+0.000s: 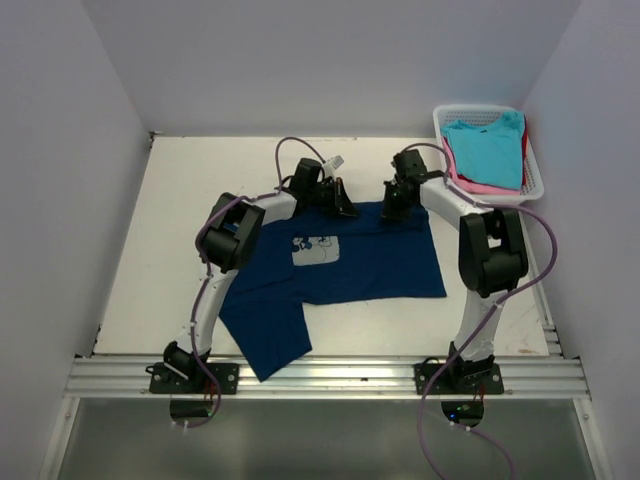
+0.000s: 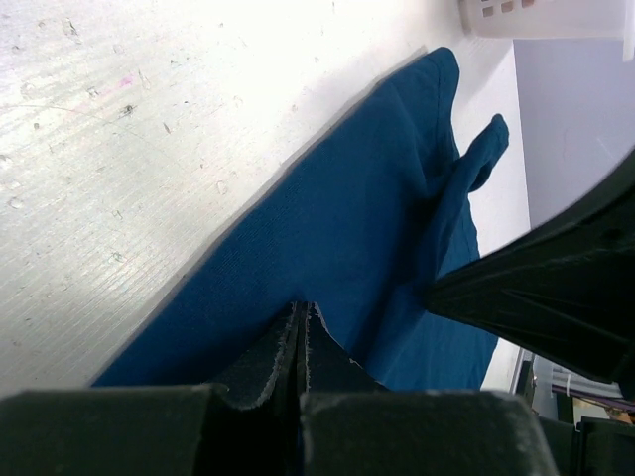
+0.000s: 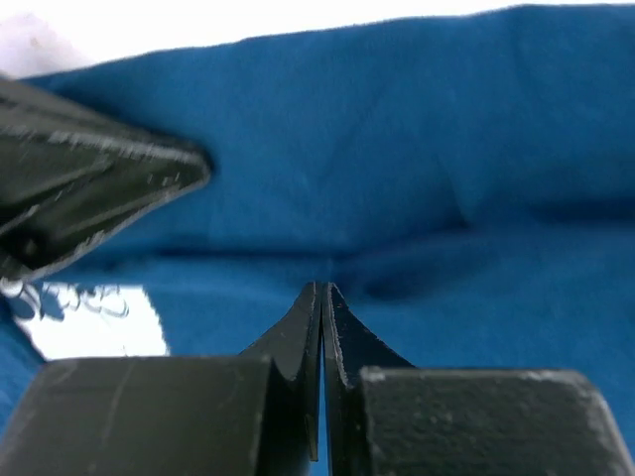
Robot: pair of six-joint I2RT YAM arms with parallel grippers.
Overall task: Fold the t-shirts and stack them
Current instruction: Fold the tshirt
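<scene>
The navy blue t-shirt [image 1: 380,260] lies spread on the white table with its pale Mickey print [image 1: 315,250] facing up and one part trailing toward the front edge. My left gripper [image 1: 345,205] and right gripper [image 1: 392,208] sit side by side at its far edge. In the left wrist view the left gripper [image 2: 303,307] is shut, its tips against the navy cloth [image 2: 337,218]. In the right wrist view the right gripper [image 3: 323,288] is shut with navy cloth [image 3: 397,149] behind the fingers. Turquoise [image 1: 485,145], pink [image 1: 480,187] and red [image 1: 526,140] tees lie in the basket.
The white lattice basket [image 1: 440,125] stands at the back right corner, and its rim shows in the left wrist view [image 2: 536,15]. Grey walls close in the table on three sides. An aluminium rail [image 1: 330,375] runs along the front edge.
</scene>
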